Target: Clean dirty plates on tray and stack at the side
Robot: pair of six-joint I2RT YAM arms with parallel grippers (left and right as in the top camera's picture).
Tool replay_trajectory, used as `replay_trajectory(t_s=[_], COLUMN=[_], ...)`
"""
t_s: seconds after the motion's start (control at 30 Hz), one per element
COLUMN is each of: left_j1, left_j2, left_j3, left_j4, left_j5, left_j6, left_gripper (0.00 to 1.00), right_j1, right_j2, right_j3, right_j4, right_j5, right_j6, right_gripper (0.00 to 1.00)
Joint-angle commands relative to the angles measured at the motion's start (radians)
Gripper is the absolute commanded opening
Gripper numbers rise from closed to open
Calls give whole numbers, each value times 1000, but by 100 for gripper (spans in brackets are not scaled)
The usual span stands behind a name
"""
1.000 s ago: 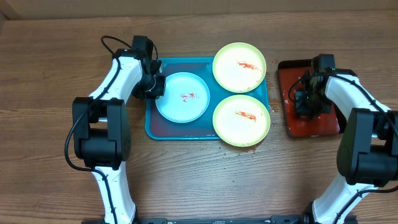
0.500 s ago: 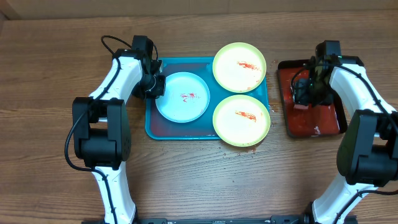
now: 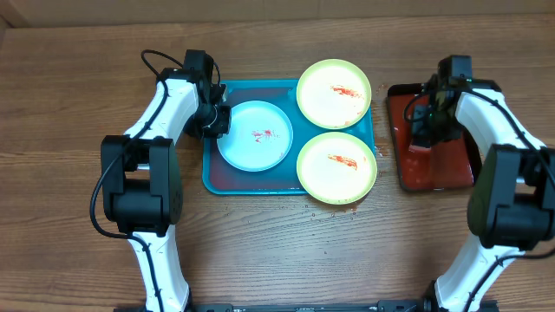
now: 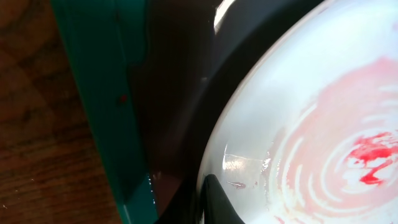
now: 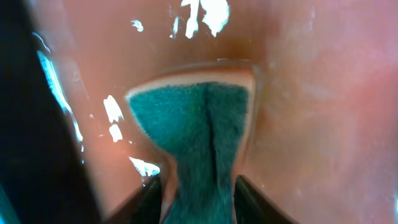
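Observation:
The turquoise tray point(image 3: 251, 180) holds a mint-blue plate point(image 3: 254, 136) at its left and two yellow-green plates, one at the far right point(image 3: 334, 93) and one at the near right point(image 3: 336, 167). All three have red smears. My left gripper point(image 3: 217, 121) is shut on the mint-blue plate's left rim; the left wrist view shows a fingertip point(image 4: 214, 199) on the plate point(image 4: 298, 124) next to the tray's rim point(image 4: 99, 93). My right gripper point(image 3: 425, 126) is over the red tray, closing point(image 5: 199, 199) on a green sponge point(image 5: 199, 130).
The small red tray point(image 3: 442, 165) with a black rim lies right of the turquoise tray; its wet surface fills the right wrist view point(image 5: 311, 93). Crumbs lie on the wooden table point(image 3: 338, 211) near the tray's front right corner.
My right gripper has moved a little toward the far end of the red tray. The left arm and the plates have not moved.

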Motion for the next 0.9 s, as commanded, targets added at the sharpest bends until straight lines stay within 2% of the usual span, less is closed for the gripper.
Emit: replay_trajectory(t_s=[0.0, 0.1, 0.17, 0.2, 0.43, 0.7, 0.87], left_j1=[-4, -4, -4, -4, -4, -4, -4], left_j2=[14, 14, 14, 14, 14, 14, 14], left_j3=[5, 5, 5, 5, 5, 5, 5], left_j4=[-8, -7, -7, -7, -7, -8, -13], left_j5=[5, 5, 5, 5, 6, 8, 54], left_j6=[15, 15, 15, 15, 16, 16, 10], left_gripper=[4, 4, 4, 4, 4, 4, 4], right_j1=[-2, -2, -2, -2, -2, 5, 87], right_j2=[45, 55, 55, 54, 20, -80, -96], right_j3=[-1, -2, -2, -2, 60, 212, 248], right_j4=[11, 24, 26, 25, -93, -274, -325], right_j5=[-6, -5, -6, -6, -18, -184, -239], right_j6=[4, 13, 22, 24, 75, 86, 106], right_gripper=[29, 23, 7, 4, 4, 4, 4])
